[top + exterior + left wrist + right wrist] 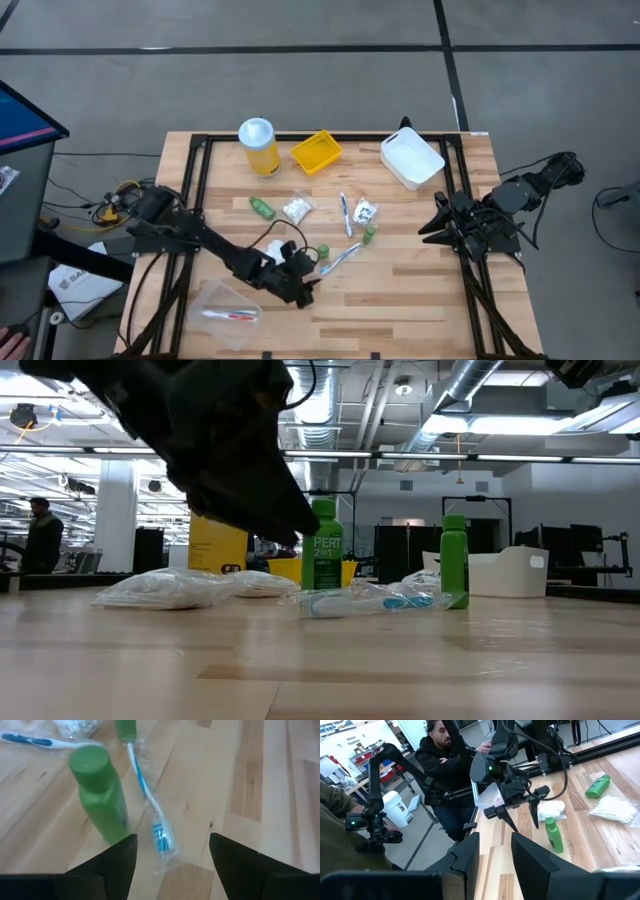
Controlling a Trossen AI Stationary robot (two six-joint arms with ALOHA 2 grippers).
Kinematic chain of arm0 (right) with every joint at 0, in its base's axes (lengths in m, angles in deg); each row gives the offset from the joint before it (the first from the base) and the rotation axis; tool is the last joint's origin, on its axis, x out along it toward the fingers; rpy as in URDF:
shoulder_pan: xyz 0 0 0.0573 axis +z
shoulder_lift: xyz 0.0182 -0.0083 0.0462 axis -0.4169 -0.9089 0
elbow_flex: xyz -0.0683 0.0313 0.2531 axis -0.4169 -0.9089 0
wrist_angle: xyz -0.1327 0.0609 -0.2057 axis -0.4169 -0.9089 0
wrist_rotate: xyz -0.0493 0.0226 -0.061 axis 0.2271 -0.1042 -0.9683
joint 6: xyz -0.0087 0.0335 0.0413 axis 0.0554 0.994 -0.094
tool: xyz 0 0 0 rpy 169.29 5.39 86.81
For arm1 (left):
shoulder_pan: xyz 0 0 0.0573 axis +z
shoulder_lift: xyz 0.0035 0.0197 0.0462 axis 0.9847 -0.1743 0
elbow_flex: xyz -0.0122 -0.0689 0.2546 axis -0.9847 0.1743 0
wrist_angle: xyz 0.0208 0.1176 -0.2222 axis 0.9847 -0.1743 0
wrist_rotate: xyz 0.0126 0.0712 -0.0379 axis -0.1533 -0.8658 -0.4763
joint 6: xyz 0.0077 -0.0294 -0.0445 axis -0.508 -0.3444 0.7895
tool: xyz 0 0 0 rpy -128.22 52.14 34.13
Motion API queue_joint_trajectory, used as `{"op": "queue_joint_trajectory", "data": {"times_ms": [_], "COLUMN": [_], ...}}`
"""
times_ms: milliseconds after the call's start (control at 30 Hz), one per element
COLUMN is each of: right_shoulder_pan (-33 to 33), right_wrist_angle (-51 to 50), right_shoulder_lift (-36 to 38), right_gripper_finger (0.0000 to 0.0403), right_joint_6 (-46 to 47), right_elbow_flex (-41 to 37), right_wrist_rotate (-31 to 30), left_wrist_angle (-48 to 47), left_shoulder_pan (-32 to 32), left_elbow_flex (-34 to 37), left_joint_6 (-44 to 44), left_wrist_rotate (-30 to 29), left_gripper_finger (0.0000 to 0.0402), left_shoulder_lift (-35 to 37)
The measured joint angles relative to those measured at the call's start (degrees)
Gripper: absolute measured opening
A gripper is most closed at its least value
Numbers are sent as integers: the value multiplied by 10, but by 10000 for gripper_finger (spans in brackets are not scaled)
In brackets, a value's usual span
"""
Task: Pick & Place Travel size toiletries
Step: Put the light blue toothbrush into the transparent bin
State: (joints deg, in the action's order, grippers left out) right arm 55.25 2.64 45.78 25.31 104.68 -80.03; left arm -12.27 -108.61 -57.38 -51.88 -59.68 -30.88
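My left gripper (308, 274) is open and hovers over the table's near middle. In its wrist view (172, 870) its fingers stand either side of a wrapped blue-and-white toothbrush (152, 815) lying flat, touching nothing. A tiny green bottle (97, 795) stands upright just beside it (323, 252). Another green bottle (369, 233) stands further right, and a third (262, 207) lies on its side. Three clear packets (296, 208) (365, 211) and a second toothbrush (345, 213) lie on the table. My right gripper (432, 218) is mostly closed and empty at the table's right.
A clear container (228, 305) holding a red toothbrush (230, 314) sits at the near left. A yellow white-lidded jar (258, 146), a yellow tray (316, 151) and a white bin (411, 158) stand along the far edge. A person (440, 755) sits beyond the table.
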Motion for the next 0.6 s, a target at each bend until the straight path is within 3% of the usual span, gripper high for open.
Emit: {"op": "queue_joint_trajectory", "data": {"times_ms": [600], "right_shoulder_pan": [0], "right_wrist_angle": [-2], "right_shoulder_lift": [0], "right_gripper_finger": [107], "right_joint_6": [0], "right_elbow_flex": [0], "right_wrist_rotate": [0], "left_wrist_angle": [71], "left_shoulder_pan": [-2], "left_elbow_flex": [-10], "left_joint_6": [-21], "left_wrist_rotate": [-41], "left_gripper_finger": [215], "left_shoulder_lift": [-84]}}
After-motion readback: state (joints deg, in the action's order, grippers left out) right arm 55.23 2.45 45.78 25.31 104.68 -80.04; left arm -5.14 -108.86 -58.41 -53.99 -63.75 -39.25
